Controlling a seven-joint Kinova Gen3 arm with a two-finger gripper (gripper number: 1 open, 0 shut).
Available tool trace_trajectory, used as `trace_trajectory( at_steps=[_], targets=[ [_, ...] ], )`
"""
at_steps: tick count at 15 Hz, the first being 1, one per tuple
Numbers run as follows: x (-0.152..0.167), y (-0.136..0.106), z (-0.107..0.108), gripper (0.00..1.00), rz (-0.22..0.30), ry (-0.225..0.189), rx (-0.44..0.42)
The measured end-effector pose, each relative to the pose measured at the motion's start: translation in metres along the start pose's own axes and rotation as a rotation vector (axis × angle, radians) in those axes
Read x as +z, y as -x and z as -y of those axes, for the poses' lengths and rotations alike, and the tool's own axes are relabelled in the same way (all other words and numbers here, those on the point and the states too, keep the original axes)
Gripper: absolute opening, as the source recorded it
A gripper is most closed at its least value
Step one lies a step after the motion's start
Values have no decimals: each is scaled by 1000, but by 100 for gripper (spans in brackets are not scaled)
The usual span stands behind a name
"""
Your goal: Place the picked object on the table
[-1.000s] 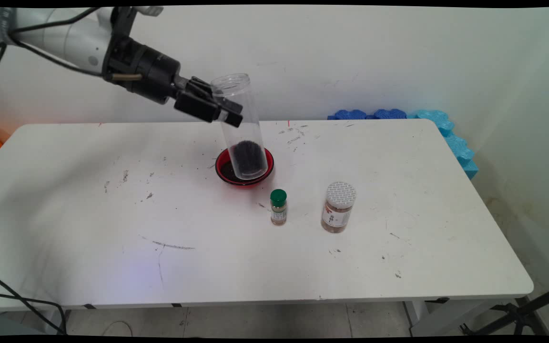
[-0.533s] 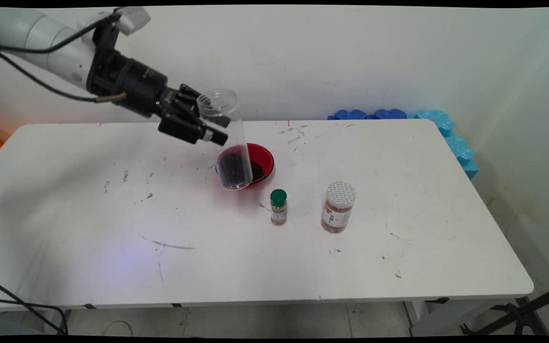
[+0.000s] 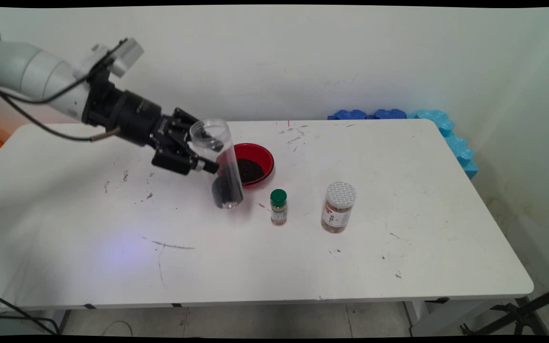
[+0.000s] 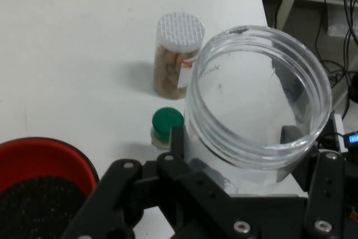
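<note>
Clear plastic jar (image 3: 219, 162) (open-mouthed, dark grains at bottom), clamped in gripper (image 3: 201, 153); red bowl (image 3: 255, 164) just beside.

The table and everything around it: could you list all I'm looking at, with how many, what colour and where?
Clear jar: one, open-topped, dark grains at its bottom, tilted, held over the table left of the bowl.
Bowl: one, red, dark grains inside, mid-table toward the wall.
Small bottle: one, green cap, upright, in front of the bowl.
Spice jar: one, white lid, brown contents, upright, right of the small bottle.
Foam pieces: several, blue, behind the table's far right corner.
Table: one, white, scuffed.
Arm: one, white, entering from the left.
Gripper: one, black, its jaws clamped on the clear jar.
</note>
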Motion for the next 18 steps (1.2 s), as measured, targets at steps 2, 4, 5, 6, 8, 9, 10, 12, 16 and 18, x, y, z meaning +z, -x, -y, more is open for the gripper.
trace_trajectory(
  at_steps=[2, 4, 5, 6, 8, 9, 10, 12, 16, 18],
  targets=[
    [7, 13, -5, 0, 5, -3, 15],
    [12, 22, -8, 0, 10, -5, 24],
    [17, 28, -11, 0, 13, -5, 30],
    [21, 33, -12, 0, 16, -7, 34],
    [30, 43, -14, 0, 20, -11, 41],
    [35, 46, -14, 0, 21, -14, 43],
    [38, 50, -14, 0, 22, -18, 44],
    [44, 54, -14, 0, 23, -22, 45],
    [56, 64, -16, 0, 25, -29, 41],
    [61, 67, -16, 0, 25, -33, 35]
  ],
)
